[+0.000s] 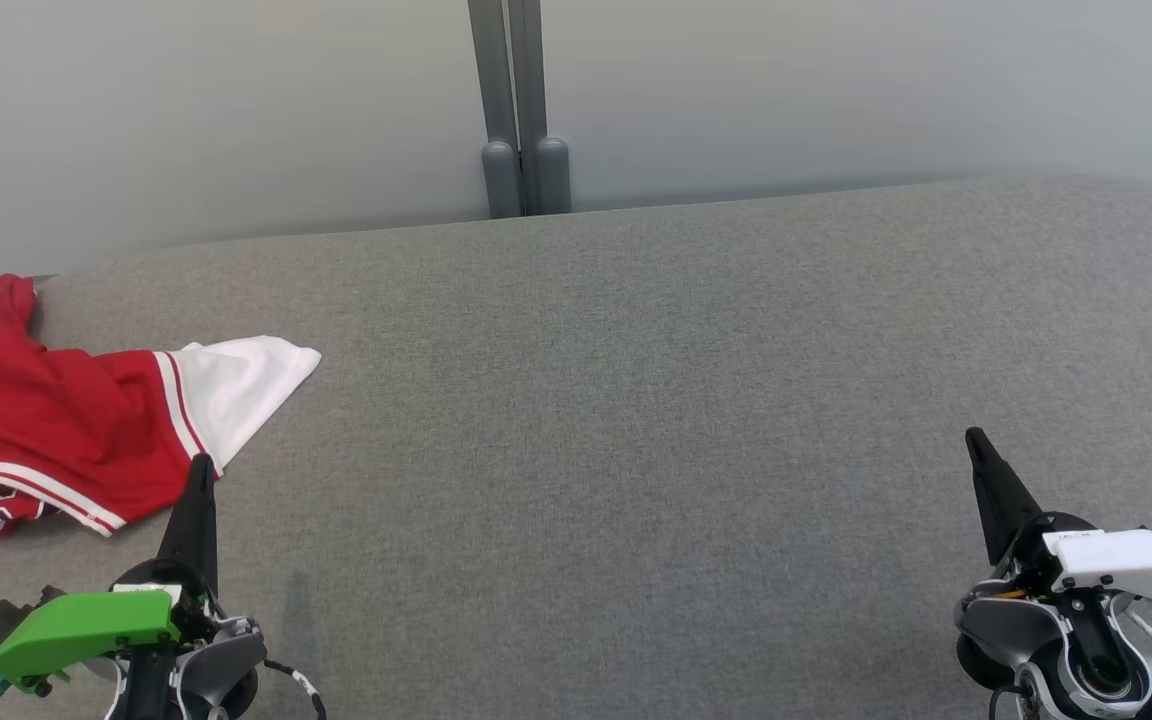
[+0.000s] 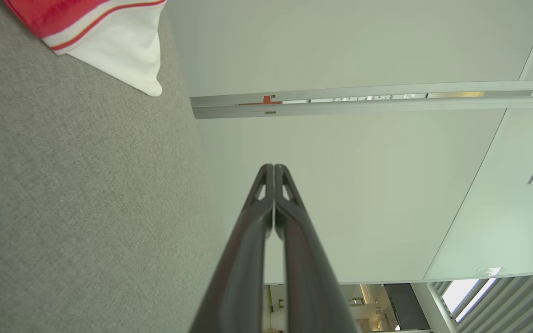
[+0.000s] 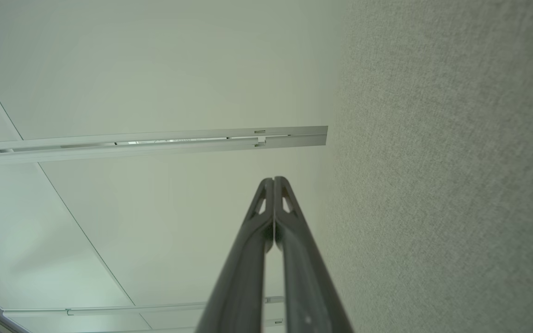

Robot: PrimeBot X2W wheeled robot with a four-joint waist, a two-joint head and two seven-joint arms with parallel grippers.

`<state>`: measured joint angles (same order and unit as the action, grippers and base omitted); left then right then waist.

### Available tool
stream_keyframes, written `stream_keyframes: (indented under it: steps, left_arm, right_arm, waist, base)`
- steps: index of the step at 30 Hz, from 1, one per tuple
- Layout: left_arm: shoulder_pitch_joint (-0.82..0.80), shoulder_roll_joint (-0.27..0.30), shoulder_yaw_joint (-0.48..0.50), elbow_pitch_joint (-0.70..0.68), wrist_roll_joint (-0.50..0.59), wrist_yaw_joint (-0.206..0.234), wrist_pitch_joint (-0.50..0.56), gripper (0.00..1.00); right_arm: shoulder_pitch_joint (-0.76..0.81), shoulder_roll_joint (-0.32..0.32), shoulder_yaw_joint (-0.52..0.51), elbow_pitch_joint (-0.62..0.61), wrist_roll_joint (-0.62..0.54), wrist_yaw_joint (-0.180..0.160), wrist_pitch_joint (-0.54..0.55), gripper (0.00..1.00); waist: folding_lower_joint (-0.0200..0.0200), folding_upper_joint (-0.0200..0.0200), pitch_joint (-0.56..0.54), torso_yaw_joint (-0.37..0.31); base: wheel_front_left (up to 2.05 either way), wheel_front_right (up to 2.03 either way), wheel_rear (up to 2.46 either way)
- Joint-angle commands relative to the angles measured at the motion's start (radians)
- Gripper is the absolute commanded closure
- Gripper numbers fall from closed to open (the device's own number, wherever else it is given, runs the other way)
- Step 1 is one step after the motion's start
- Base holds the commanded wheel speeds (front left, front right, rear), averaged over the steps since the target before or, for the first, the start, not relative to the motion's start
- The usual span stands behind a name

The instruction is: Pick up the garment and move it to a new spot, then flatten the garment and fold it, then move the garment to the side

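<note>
A red garment (image 1: pixel 46 425) with white stripes and a white sleeve lies crumpled at the far left of the grey fabric surface (image 1: pixel 636 400), partly cut off by the frame edge. Its white sleeve tip (image 2: pixel 118 51) shows at the top left of the left wrist view. My left gripper (image 1: pixel 201 470) sits at the lower left, shut and holding nothing, its tip just below the garment's striped edge. My right gripper (image 1: pixel 976 442) rests at the lower right, shut and holding nothing, far from the garment. Both wrist views show the fingers (image 2: pixel 273 173) (image 3: pixel 273 185) pressed together.
A pale wall with a grey vertical post (image 1: pixel 521 110) stands behind the far edge of the surface. The grey surface stretches wide between the two grippers and out to the right.
</note>
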<state>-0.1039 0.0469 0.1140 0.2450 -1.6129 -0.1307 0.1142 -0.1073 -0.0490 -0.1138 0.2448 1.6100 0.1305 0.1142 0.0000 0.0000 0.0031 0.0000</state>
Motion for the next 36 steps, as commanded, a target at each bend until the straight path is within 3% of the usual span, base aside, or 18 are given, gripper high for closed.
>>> stream_keyframes:
  steps: [1,36]
  left_arm:
    - [-0.013,0.007,0.001,0.000,0.000,-0.002,0.002,1.00]
    - [-0.013,0.007,0.001,0.000,0.000,-0.002,0.002,1.00]
  right_arm:
    - [-0.005,-0.001,0.000,0.001,0.006,0.000,0.002,1.00]
    - [-0.005,-0.001,0.000,0.001,0.006,0.000,0.002,1.00]
  waist:
    - [0.0000,0.0000,0.000,0.000]
    - [0.0000,0.0000,0.000,0.000]
  base:
    - [0.00,0.00,0.00]
    - [0.00,0.00,0.00]
